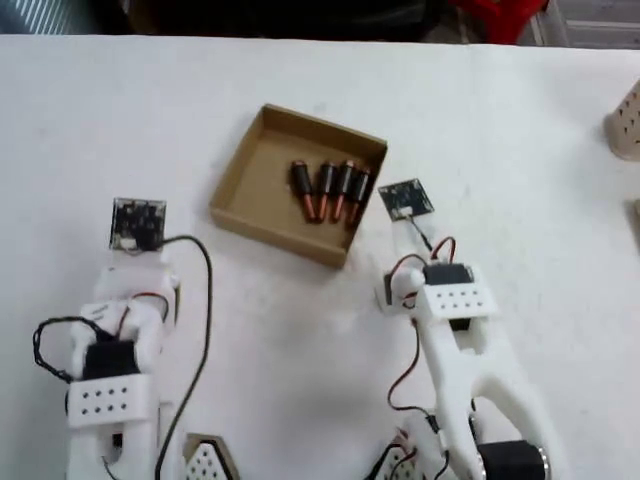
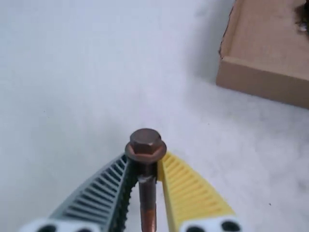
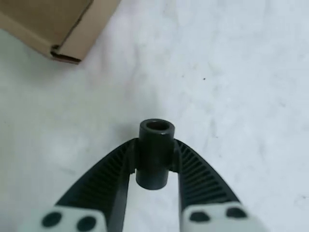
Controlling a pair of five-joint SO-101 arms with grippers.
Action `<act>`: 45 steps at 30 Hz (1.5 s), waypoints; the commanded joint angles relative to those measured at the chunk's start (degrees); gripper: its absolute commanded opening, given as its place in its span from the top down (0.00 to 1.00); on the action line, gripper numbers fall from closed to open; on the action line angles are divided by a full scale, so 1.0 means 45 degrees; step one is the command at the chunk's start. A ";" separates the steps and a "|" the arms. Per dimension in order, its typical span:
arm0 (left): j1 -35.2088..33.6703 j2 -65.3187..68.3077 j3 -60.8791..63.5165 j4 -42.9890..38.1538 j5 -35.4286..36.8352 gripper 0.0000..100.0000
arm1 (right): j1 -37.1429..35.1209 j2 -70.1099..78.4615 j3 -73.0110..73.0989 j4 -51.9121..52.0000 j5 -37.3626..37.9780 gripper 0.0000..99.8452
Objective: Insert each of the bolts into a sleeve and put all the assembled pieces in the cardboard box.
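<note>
The cardboard box (image 1: 252, 190) sits open a little toward 12 o'clock from the table's middle, turned slightly askew. Inside it, four assembled pieces (image 1: 330, 190) lie side by side against the 3 o'clock wall. Their dark ends point toward 12 o'clock and their copper ends toward 6.

The left claw (image 2: 145, 163) has one grey finger and one yellow. It is pinching a copper bolt (image 2: 146, 142) by the shank just under the hexagonal head, and the head sticks out past the fingertips. A corner of the box lies on the table beyond it.

The right claw (image 3: 155, 147) has two black fingers and is pinching a black sleeve (image 3: 154, 169) around its middle. The sleeve's open bore faces outward, and a box corner lies farther off.

From above, the left arm (image 1: 115, 350) stands at 8 o'clock from the box. The right arm (image 1: 455, 310) stands at 4 o'clock, near the box's corner.

The table (image 1: 520, 120) is white. A black cable (image 1: 203, 300) curves from the left arm down toward the 6 o'clock edge. A pale perforated block (image 1: 625, 125) stands at the 3 o'clock edge, and a perforated piece (image 1: 205, 462) sits at the 6 o'clock edge. Past the 12 o'clock edge the room is dark, with a red object (image 1: 500, 12) at about 1 o'clock.
</note>
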 commanded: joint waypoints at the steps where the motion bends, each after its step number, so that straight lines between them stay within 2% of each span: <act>1: -0.0147 -0.2081 0.0547 -0.0176 -0.0098 0.98 | -0.0361 -0.1397 0.0391 -0.0361 -0.0137 0.98; 9: -0.0147 -0.5070 0.2090 -0.0117 -0.0098 0.98 | -0.0889 -0.4425 0.2051 -0.0772 -0.0137 0.98; 14: -0.0147 -0.6886 0.2872 0.0274 -0.0098 0.98 | -0.0967 -0.5714 0.3106 -0.1788 -0.0449 0.98; 20: -0.0147 -0.8176 0.2950 0.1563 -0.0098 0.98 | -0.0967 -0.6711 0.4396 -0.4034 -0.1856 0.98; 26: -0.0147 -0.8137 0.2950 0.1563 -0.0098 0.98 | -0.0987 -0.7668 0.5783 -0.6339 -0.1934 0.98; 33: -0.0147 -0.8137 0.2950 0.1563 -0.0098 0.98 | -0.1944 -0.9602 0.8459 -0.9856 -0.1934 0.98; 45: -0.0147 -0.8137 0.2950 0.1563 -0.0098 0.98 | -0.1983 -1.1731 0.8537 -0.9074 -0.1934 0.98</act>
